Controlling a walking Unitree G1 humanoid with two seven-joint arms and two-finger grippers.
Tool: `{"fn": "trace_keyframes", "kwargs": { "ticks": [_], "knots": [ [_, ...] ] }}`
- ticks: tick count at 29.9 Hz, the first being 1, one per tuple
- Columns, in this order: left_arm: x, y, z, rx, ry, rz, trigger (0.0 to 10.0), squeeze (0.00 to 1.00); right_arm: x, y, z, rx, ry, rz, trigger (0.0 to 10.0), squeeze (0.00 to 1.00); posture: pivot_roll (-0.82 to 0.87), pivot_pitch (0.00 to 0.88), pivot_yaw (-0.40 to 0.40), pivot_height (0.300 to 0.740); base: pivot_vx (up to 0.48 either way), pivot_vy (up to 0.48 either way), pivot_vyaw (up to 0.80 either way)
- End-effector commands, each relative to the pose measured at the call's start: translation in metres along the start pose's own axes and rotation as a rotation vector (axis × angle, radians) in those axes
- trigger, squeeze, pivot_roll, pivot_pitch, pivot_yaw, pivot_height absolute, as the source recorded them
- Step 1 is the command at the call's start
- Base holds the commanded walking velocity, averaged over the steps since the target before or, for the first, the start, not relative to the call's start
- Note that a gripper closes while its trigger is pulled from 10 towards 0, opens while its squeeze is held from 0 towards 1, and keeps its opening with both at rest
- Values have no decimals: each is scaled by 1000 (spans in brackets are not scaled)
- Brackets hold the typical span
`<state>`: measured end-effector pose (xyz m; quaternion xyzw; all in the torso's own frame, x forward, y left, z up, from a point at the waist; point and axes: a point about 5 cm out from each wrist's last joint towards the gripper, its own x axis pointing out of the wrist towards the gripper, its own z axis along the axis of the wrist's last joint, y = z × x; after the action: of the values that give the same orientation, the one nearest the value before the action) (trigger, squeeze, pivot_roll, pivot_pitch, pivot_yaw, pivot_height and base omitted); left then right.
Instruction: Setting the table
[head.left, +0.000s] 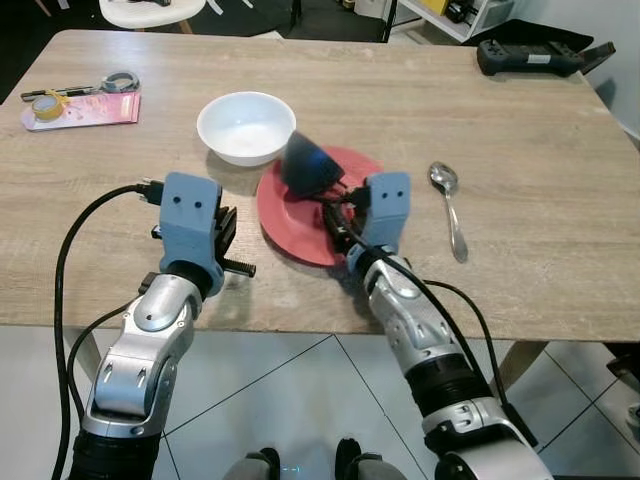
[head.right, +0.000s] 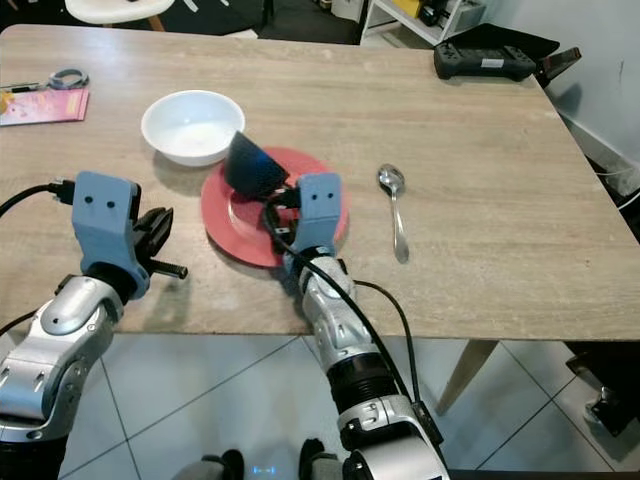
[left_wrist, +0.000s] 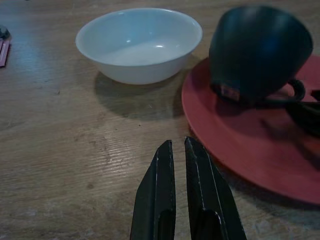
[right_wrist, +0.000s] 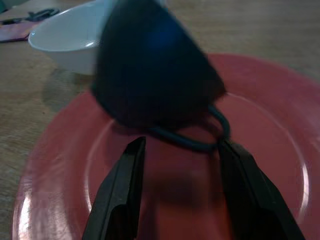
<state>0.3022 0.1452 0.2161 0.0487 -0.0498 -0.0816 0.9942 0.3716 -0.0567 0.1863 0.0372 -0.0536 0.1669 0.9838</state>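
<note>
While our right gripper (right_wrist: 177, 192) stands spread at its handle, dark cup (right_wrist: 150, 65) sits tipped, seemingly released, on red plate (right_wrist: 280, 125); bowl (head.left: 245, 125) beyond, spoon (head.left: 450, 205) beside; left gripper (left_wrist: 182, 190) pressed together, idle

Table (head.left: 520, 150): light wood grain. Plate (head.left: 290, 225): red. Cup (head.left: 305, 165): dark blue. Bowl (head.left: 245, 125): white. Spoon (head.left: 450, 210): silver. Booklet (head.left: 85, 110): pink. Left tool (left_wrist: 182, 150) fingers: black.
</note>
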Motion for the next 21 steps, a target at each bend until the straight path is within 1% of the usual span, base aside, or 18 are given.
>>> {"fn": "trace_keyframes", "kwargs": {
  "ticks": [1,5,8,10,13,14,16,17,18,19,20,21],
  "knots": [
    [-2,0,-4,-3,17,-3,10000,0,0,1,-13,-4,51,-31,10000,0,104,225,59,740,0,0,0],
    [-4,2,-4,2,21,6,10000,0,9,4,-9,22,52,-97,10000,0,112,228,52,740,0,0,0],
    [-4,2,-4,3,21,6,10000,0,11,6,-7,26,46,-101,10000,0,112,228,52,740,0,0,0],
    [-5,2,-4,2,20,8,10000,0,14,8,-3,1,41,-134,10000,0,112,229,46,740,0,0,0],
    [-5,1,-4,8,18,5,10000,0,15,9,9,-34,-13,-118,10000,0,113,227,42,740,0,0,0],
    [-6,1,-3,13,15,3,10000,0,15,9,15,-63,-45,-104,10000,0,113,227,41,740,0,0,0],
    [-6,1,-1,19,11,-3,10000,0,12,7,27,-75,-104,-69,10000,0,110,225,39,740,0,0,0],
    [-6,1,-1,19,11,-3,10000,0,12,7,27,-75,-104,-69,10000,0,110,225,39,740,0,0,0],
    [-6,1,1,20,6,-9,10000,0,7,3,35,-94,-154,-53,10000,0,109,222,37,740,0,0,0],
    [-6,2,2,19,3,-13,10000,0,5,0,38,-107,-176,-50,10000,0,109,222,37,740,0,0,0],
    [-6,2,4,9,-7,-18,10000,0,-4,-9,44,-111,-215,-53,10000,0,108,218,35,740,0,0,0],
    [-6,3,6,2,-14,-21,10000,0,-10,-15,49,-114,-241,-55,10000,0,108,218,35,740,0,0,0]
  ]
}}
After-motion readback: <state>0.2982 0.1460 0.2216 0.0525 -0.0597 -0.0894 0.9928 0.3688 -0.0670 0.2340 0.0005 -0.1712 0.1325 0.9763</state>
